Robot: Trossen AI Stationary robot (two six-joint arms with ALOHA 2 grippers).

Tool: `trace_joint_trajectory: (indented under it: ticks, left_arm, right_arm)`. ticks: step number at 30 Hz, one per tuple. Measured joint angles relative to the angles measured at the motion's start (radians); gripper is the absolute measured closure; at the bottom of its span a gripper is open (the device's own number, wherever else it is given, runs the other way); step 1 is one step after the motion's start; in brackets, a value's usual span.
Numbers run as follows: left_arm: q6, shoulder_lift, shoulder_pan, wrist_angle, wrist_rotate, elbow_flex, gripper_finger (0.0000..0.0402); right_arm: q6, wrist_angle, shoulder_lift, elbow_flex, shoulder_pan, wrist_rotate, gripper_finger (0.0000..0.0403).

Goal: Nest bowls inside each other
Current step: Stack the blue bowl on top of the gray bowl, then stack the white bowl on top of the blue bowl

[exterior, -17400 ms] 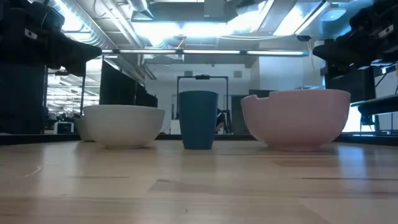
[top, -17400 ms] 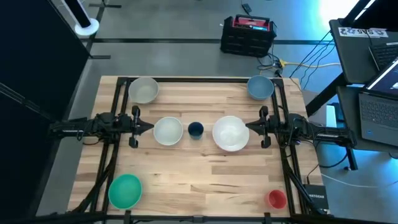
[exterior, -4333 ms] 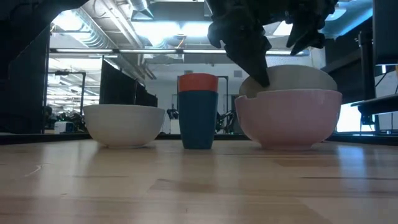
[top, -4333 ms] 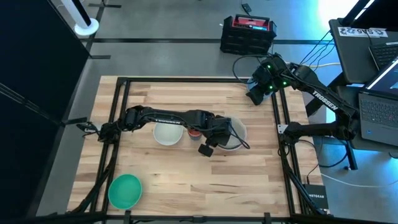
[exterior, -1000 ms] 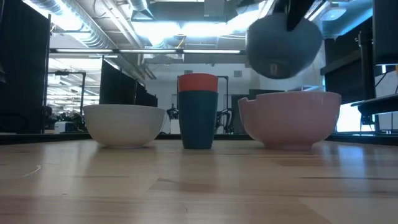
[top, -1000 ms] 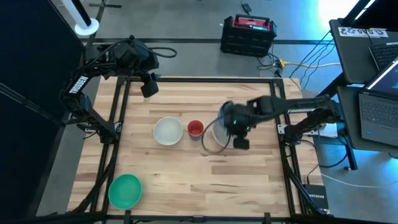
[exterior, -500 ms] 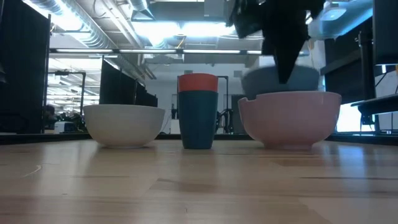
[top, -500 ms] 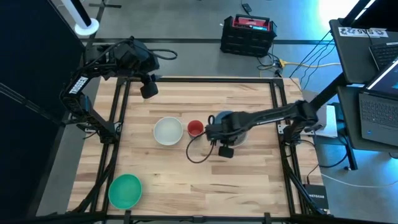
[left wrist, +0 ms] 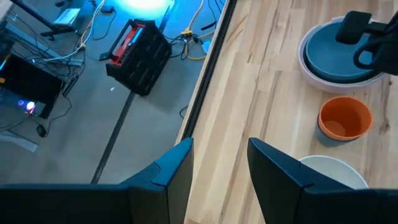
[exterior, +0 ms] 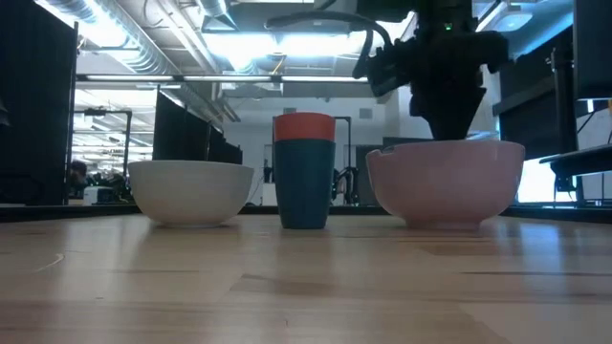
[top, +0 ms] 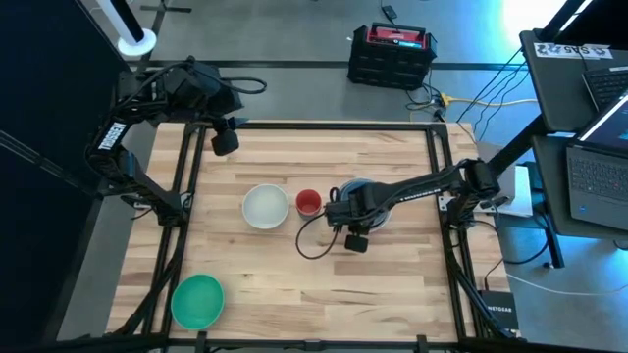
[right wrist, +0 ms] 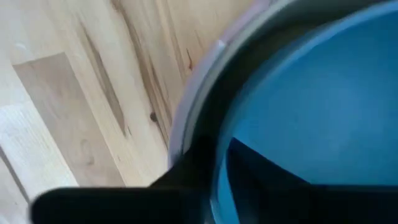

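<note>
**Item: nesting bowls, plain plastic**

- Light blue bowl point(left wrist: 341, 55): it sits inside the large white bowl point(exterior: 445, 186), right of the table's point(top: 392, 284) middle. The right gripper point(top: 348, 208) is down at its rim, and you cannot tell whether it grips or has let go.
- Tiny red bowl point(top: 308, 202): it stands inside the dark blue one point(exterior: 304, 186), just left of the large stack.
- Smaller white bowl point(top: 265, 207): it stands alone, just left of the red one.
- Green bowl point(top: 197, 300): it sits at the near left corner, well apart from the rest.
- Left gripper point(left wrist: 221, 146): it hangs with fingers spread and empty, over the far left corner of the table.

**Handling (judged):** Expect the bowls to be light, stiff and smooth-walled. They are likely to slide on the wood if nudged, and a nested bowl may lift out with the one you pull. They are not fragile, but they are slippery. Take each by the rim, one finger inside and one outside. The walls curve too much for a grip across the body.

**Edges and room:**
- The three groups along the middle row stand close together, so come down from above rather than sideways, or you may knock the tall red-and-blue pair.
- The right arm's cable point(top: 309, 245) loops over the wood near the stack, so mind it when lifting away.
- Dark frame rails point(top: 186, 196) run down both sides of the table. The green bowl sits just beside the left one, so approach it from the table's inner side.
- The near middle and the far strip of the table look free for swinging a bowl across
</note>
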Motion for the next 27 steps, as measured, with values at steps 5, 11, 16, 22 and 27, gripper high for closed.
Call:
trace_joint_trajectory:
  ticks: [5, 11, 16, 22, 27]
  left_arm:
    - [0.002, -0.002, -0.03, 0.001, 0.059, -0.033, 0.0256]
    - [0.003, -0.004, -0.078, 0.001, 0.13, -0.088, 0.025]
    - [-0.04, 0.002, -0.217, 0.005, 0.141, -0.416, 0.0254]
    - [-0.154, 0.002, -0.27, 0.284, 0.177, -0.932, 0.0264]
    - [-0.225, 0.001, -0.288, 0.502, 0.272, -1.122, 0.0267]
  right_arm:
    - [0.055, -0.044, -0.073, 0.033, 0.017, 0.017, 0.0267]
    - [0.13, -0.09, -0.17, 0.074, 0.041, 0.052, 0.0188]
    - [0.272, -0.076, -0.338, 0.085, 0.105, 0.25, 0.0171]
    - [0.367, -0.079, -0.464, 0.085, 0.175, 0.454, 0.0171]
    - [0.368, -0.097, -0.494, 0.085, 0.184, 0.478, 0.0171]
